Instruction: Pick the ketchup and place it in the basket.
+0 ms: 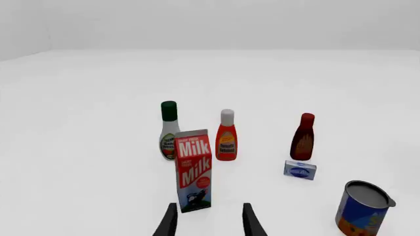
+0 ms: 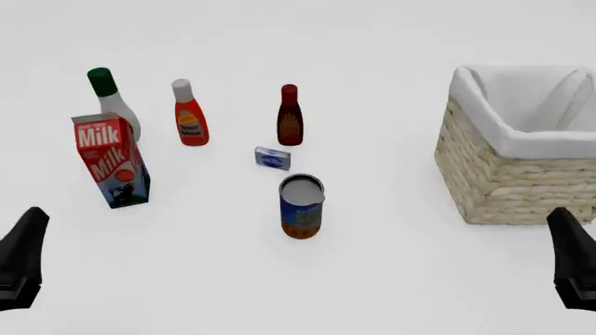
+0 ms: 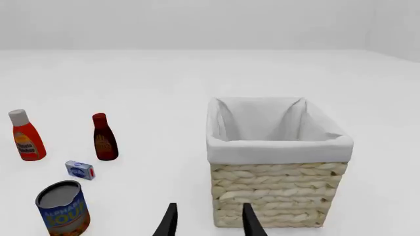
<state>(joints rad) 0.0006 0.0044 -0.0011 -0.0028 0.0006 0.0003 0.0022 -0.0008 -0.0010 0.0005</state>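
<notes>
Left pincer [image 1: 208,221] parted, holding nothing, low over the white desk [image 2: 391,279]; right pincer [image 3: 208,220] likewise parted and empty. Just ahead of the left pincer, upright milk carton [image 1: 194,169]. Off to its right, blue tin can [image 2: 301,206], upright. Further out, small blue box [image 2: 273,158] lying flat. Beyond the carton, standing upright and apart from everything, the ketchup [image 2: 189,112], with a green-capped dressing bottle [image 2: 112,101] just behind the carton on its left and a dark brown-red bottle [image 2: 289,116] to its right, behind the small box. Directly ahead of the right pincer, near, the basket [image 2: 507,171], well apart from the ketchup, nothing visible inside but its lining
</notes>
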